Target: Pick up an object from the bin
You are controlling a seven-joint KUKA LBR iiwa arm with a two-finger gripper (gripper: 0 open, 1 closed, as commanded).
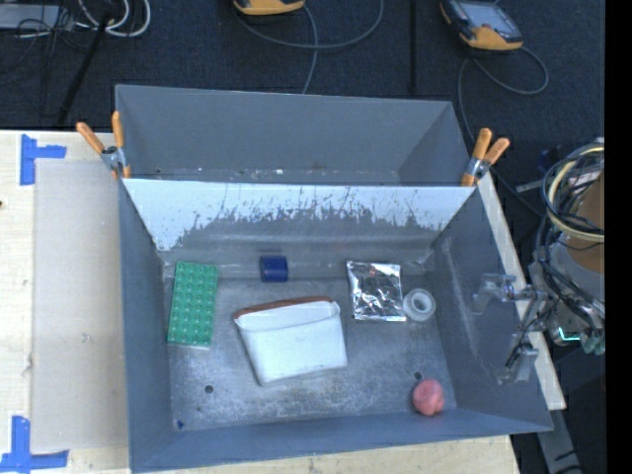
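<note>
Pink ball [428, 397]: lies at the front right of the floor, close to the near wall and apart from the rest. Being round, it would probably roll off if touched off-centre.
Gripper [517, 342]: sits at the right rim, above the sloping right wall and over none of the things. Whether it is wide or narrow cannot be told, and nothing is seen in it.
Task's thing: none chosen yet; the ball and the tape ring are nearest.
Bin [296, 136]: the walls slope inward, so a descent begun this close to the rim could strike the wall.
Tape ring [421, 304]: lies against the foil packet's right edge, so a grasp may catch both.
Foil packet [375, 290]: flat and crinkled, likely to slip or buckle.
White box [293, 340]: mid-floor and tilted, probably too broad to span.
Green studded block [192, 305]: at the far left, the longest reach.
Blue cube [274, 268]: small, near the back wall.
</note>
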